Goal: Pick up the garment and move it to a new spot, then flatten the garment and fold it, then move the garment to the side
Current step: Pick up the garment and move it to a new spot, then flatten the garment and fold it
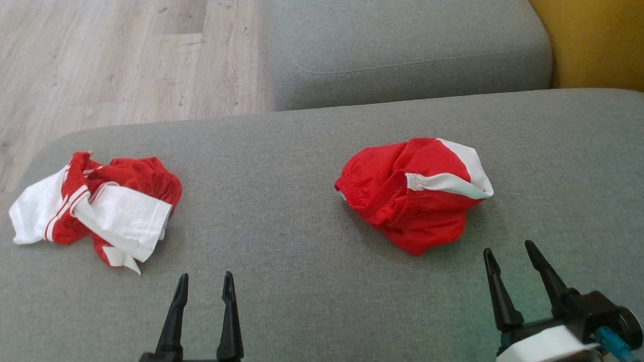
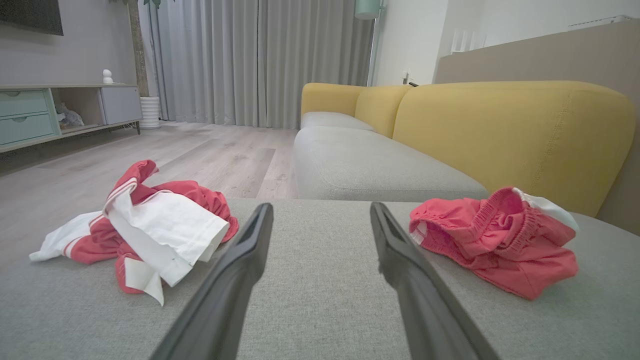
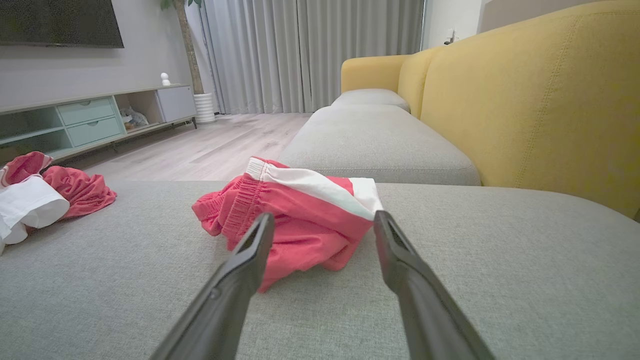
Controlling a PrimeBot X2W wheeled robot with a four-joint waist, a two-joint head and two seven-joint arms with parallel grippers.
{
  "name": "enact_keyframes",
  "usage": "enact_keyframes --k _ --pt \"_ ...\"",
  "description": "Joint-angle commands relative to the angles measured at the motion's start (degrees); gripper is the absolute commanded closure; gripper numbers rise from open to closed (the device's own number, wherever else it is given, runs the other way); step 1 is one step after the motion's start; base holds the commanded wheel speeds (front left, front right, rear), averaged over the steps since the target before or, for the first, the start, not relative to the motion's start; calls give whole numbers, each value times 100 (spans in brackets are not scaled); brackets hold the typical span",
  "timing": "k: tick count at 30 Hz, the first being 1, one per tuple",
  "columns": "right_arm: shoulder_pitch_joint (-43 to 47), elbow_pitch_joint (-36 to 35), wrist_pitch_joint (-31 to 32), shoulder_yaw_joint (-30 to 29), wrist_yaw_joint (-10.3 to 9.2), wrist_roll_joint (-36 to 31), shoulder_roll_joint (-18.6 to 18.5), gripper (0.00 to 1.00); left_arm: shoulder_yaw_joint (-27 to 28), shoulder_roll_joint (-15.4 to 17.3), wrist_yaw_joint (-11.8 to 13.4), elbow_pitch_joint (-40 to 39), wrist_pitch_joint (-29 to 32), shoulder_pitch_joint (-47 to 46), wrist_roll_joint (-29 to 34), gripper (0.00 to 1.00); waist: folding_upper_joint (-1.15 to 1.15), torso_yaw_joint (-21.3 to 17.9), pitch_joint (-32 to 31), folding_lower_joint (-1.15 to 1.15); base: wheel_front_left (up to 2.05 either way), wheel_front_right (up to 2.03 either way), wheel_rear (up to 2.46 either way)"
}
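A home living room: a yellow-backed sofa at right, grey curtains at top centre, a TV cabinet at left, wood floor.

You're looking at a matt, coarse-woven grey cloth cushion. Right garment: red fine-mesh knit, smooth white panel, gathered elastic band. Left garment: same red mesh plus smooth white cloth. Floor: matt wood-grain planks. Left gripper and right gripper: matt black plastic.

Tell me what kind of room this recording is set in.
Probably a home living room: a sofa with grey seats and yellow backrests, a low media cabinet with drawers, and floor-length grey curtains.
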Motion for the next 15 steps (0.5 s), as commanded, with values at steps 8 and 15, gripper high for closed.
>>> enact_keyframes --k 8,15 --pt "-166 -203 -37 167 -4 32 -31 0 214 -38 66 -153 -55 -100 73 0 0 -40 15 0 0 0 0" --pt "-165 -186 -37 189 -4 31 -31 0 184 -38 96 -143 -56 -87 44 0 0 -41 4 0 0 0 0"
